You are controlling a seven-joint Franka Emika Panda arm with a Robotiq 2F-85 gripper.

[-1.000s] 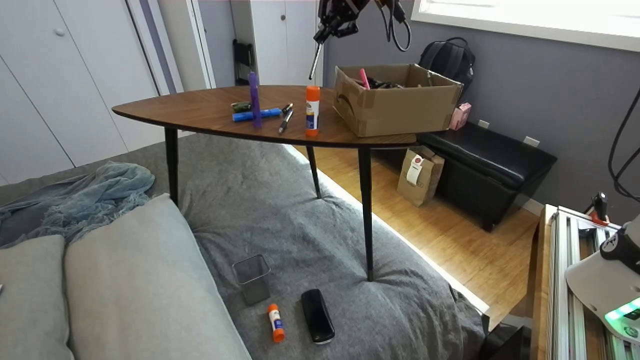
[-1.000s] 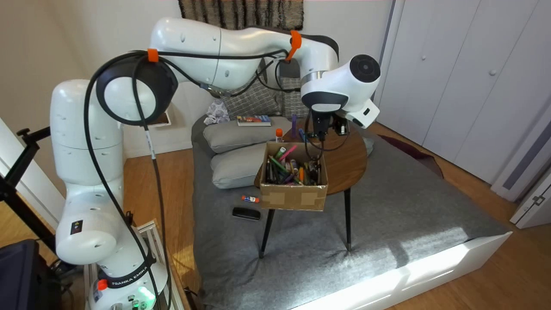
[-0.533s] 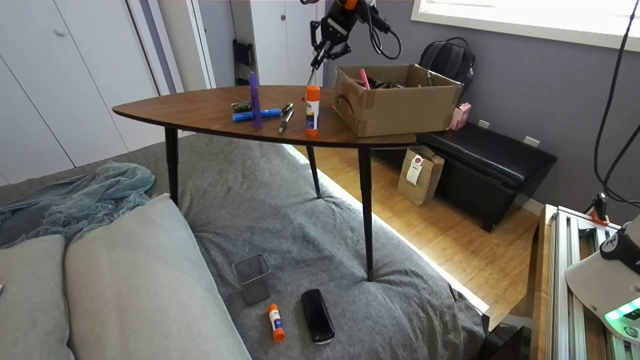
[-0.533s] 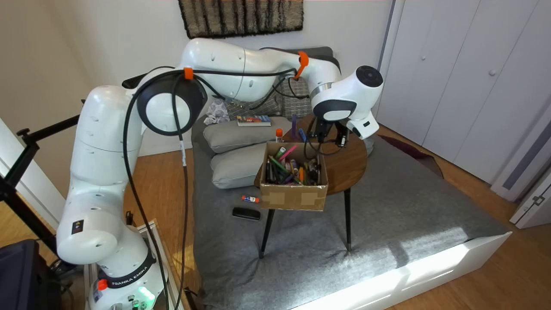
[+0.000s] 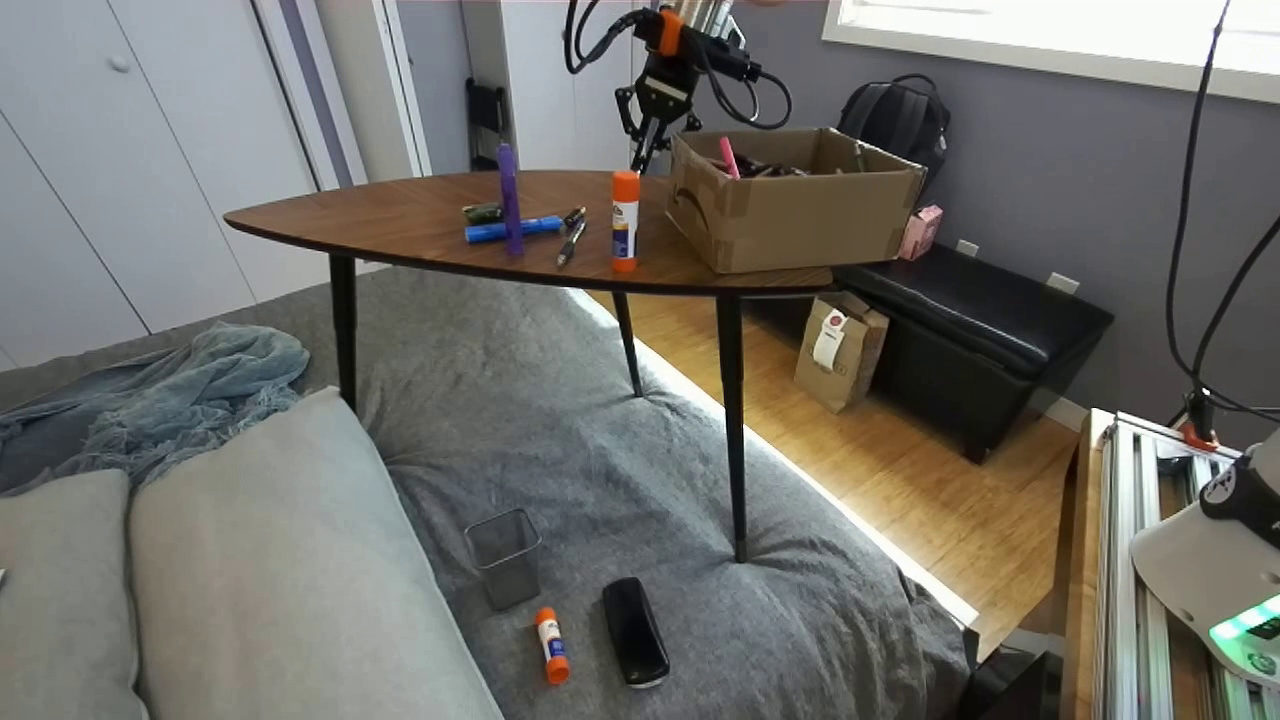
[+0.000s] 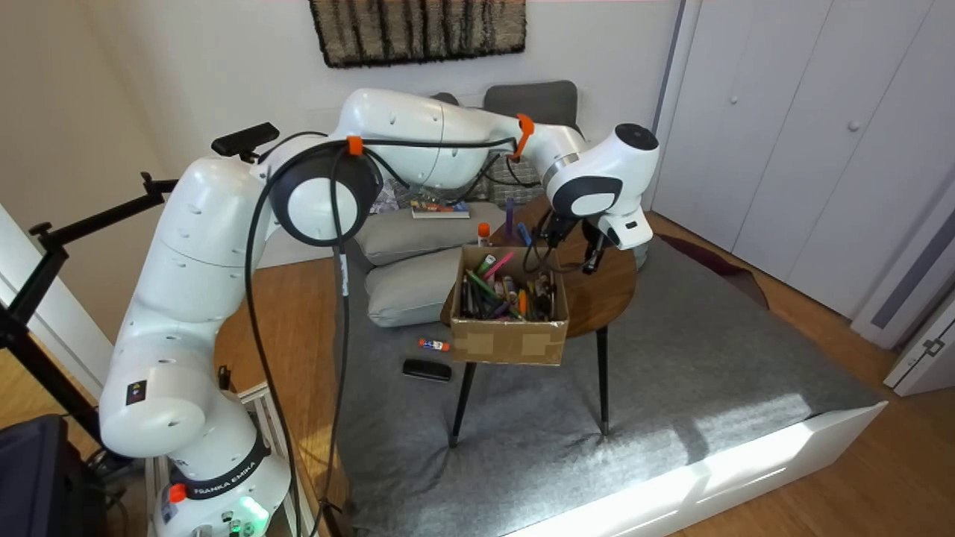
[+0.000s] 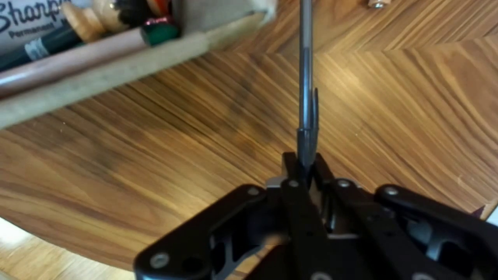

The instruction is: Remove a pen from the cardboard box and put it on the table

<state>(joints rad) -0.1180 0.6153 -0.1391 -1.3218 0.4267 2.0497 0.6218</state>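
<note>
The cardboard box [image 5: 820, 225] stands on the dark-brown table [image 5: 400, 210]. It is full of pens and markers in an exterior view [image 6: 509, 344]. My gripper [image 7: 305, 165] is shut on a slim grey pen [image 7: 306, 81] with a clip; the pen points away from the fingertips over bare wood. The box's rim [image 7: 116, 75] runs across the upper left of the wrist view. In an exterior view my gripper [image 5: 641, 165] is high over the table beside the box, behind a glue stick. The held pen is hidden there. The gripper also shows in an exterior view [image 6: 592, 265].
An orange-capped glue stick [image 5: 625, 225] and an upright purple marker [image 5: 510, 200] stand on the table. A blue marker [image 5: 515, 230] and a dark pen [image 5: 572, 243] lie between them. The tabletop edge curves past at lower left in the wrist view.
The arm has come down, lowering my gripper and the pen toward the tabletop beside the box. The pen showed below the fingers earlier and is now hidden behind the glue stick.
</note>
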